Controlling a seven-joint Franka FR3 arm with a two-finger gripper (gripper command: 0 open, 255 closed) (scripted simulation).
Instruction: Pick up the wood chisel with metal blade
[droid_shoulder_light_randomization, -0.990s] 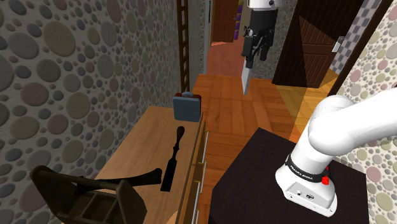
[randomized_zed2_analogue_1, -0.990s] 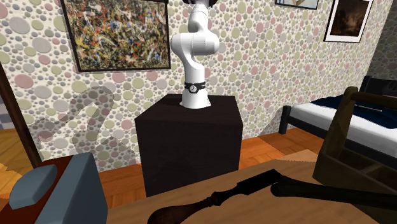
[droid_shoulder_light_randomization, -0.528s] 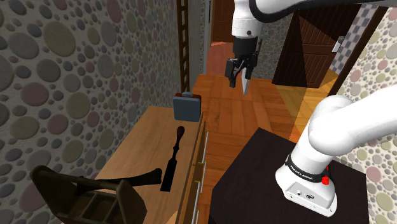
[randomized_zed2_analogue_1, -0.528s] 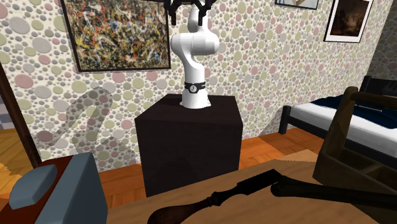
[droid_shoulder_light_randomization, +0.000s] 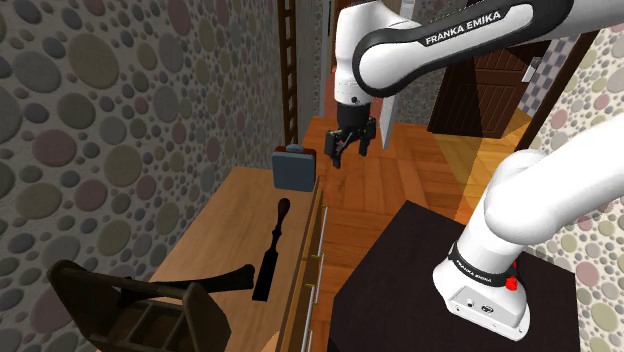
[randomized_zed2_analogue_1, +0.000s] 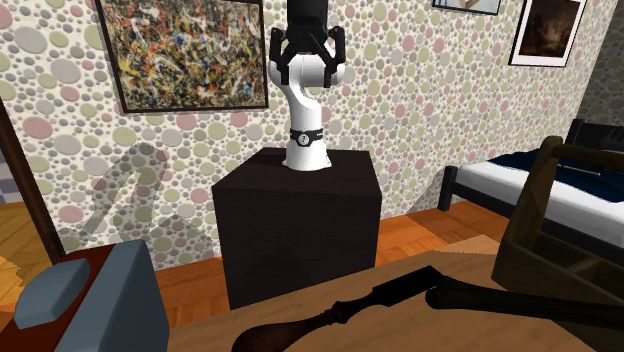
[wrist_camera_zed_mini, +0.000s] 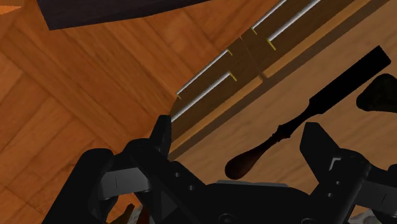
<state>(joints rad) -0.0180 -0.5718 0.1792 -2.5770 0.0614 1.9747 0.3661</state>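
Chisel (droid_shoulder_light_randomization: 271, 247), all dark with a turned, bulbous handle and a flat blade, lies on the smooth wooden cabinet (droid_shoulder_light_randomization: 213, 222). You see the black gripper (droid_shoulder_light_randomization: 348, 152) spread wide and empty, farther off, toward the shoulder view's right.

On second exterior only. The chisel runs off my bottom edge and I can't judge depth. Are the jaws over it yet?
Observer: No. In the shoulder view the jaws hang off the front edge of the dresser, near the grey-blue box, short of the chisel.
Operator: Which way does it lie?
Observer: Along the dresser top, with the rounded handle end toward the grey-blue box and the blade toward the dark toolbox.
Operator: Lined up at all?
Observer: The wrist view puts the chisel's handle end between the open jaws, well below them and untouched.
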